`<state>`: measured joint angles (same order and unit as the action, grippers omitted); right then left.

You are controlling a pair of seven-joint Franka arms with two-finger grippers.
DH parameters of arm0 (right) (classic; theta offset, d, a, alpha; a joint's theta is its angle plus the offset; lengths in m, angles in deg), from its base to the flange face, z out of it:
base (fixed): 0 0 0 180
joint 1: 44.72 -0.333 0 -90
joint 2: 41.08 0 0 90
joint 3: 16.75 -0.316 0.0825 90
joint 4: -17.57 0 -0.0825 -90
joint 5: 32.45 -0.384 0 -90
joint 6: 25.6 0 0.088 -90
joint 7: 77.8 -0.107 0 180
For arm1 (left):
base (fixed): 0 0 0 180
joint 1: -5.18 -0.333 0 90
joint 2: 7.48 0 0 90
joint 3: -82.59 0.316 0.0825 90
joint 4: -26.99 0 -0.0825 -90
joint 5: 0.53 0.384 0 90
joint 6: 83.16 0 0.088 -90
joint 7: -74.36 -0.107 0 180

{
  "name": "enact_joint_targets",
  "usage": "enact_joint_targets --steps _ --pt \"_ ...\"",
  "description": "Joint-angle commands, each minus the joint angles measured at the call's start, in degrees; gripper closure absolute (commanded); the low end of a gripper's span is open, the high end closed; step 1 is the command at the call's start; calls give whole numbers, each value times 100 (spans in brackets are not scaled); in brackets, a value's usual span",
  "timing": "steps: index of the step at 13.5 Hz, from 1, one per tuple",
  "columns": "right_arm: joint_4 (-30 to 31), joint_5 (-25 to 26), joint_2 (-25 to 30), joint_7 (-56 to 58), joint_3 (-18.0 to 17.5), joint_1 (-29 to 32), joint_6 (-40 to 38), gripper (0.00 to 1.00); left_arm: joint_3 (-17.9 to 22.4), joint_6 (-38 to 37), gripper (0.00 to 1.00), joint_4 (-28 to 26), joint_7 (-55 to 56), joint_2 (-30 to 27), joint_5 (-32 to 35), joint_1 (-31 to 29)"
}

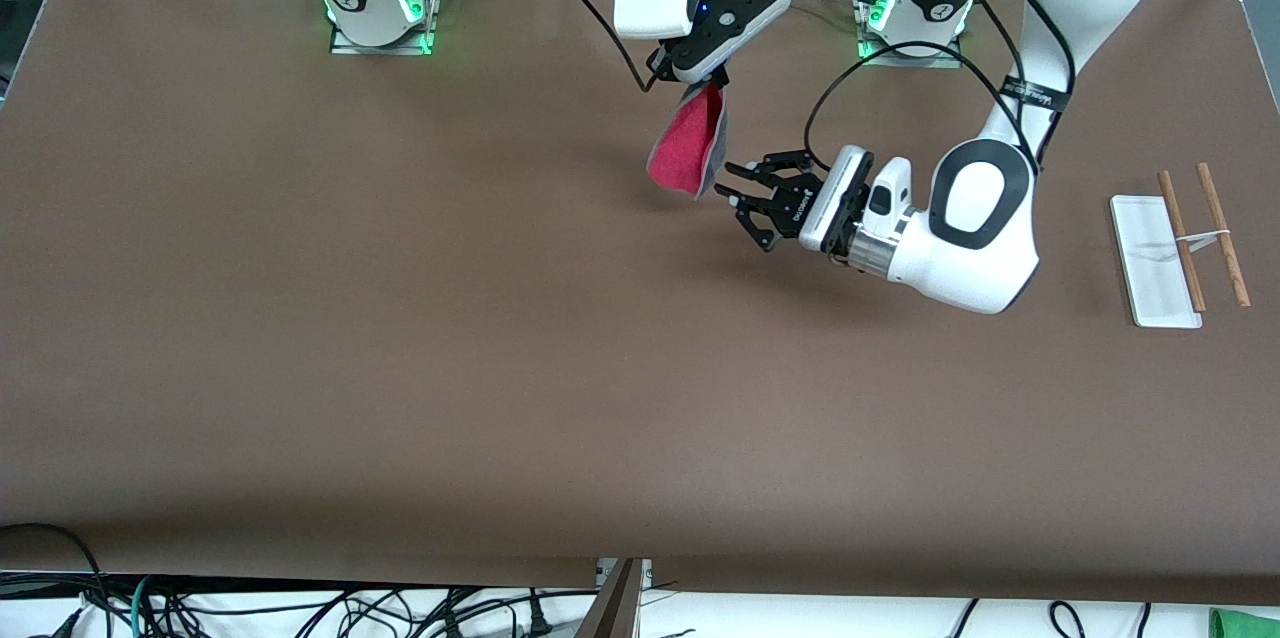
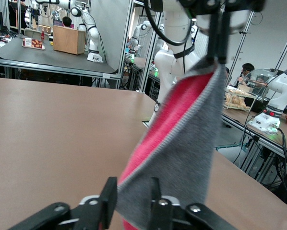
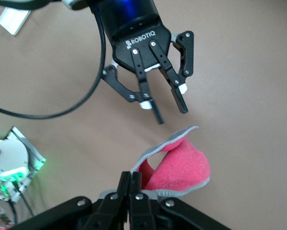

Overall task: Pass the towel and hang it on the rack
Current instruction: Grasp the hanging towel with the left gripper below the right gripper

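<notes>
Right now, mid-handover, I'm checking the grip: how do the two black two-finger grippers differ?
The right gripper is shut on the grey and red-pink towel, which hangs from it; the left gripper holds nothing, its fingers apart. The right points down, the left lies level beside the towel's lower edge. Both are above the table.

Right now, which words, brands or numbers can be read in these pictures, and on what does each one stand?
"ROBOTIQ": on the body of the left gripper, right wrist view.
The same print on the left gripper in the front view: too small.
Print on the black band around the left arm: too small.
No other text.
</notes>
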<state>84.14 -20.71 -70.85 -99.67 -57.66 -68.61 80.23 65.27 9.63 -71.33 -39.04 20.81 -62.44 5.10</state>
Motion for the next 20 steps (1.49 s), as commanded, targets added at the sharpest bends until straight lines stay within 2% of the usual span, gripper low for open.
enact_joint_targets --steps 1,4,8,13,16,20 --pt "-56 222 -29 734 -57 77 -140 100 -25 -77 15 138 -437 212 56 60" --pt "-56 547 -29 1438 -57 68 -378 100 -26 -68 14 313 -525 247 30 69" --pt "-38 627 -29 2150 -49 51 -449 100 -61 301 15 454 -921 520 -146 166" --pt "-47 715 -29 2328 -66 -2 -440 100 -78 652 14 620 -1386 687 -629 236" --pt "-47 715 -29 2319 -75 -2 -414 100 -78 574 15 561 -1510 731 -603 298" --pt "-47 715 -29 2319 -75 -2 -396 100 -78 109 12 428 -1642 722 -603 210"
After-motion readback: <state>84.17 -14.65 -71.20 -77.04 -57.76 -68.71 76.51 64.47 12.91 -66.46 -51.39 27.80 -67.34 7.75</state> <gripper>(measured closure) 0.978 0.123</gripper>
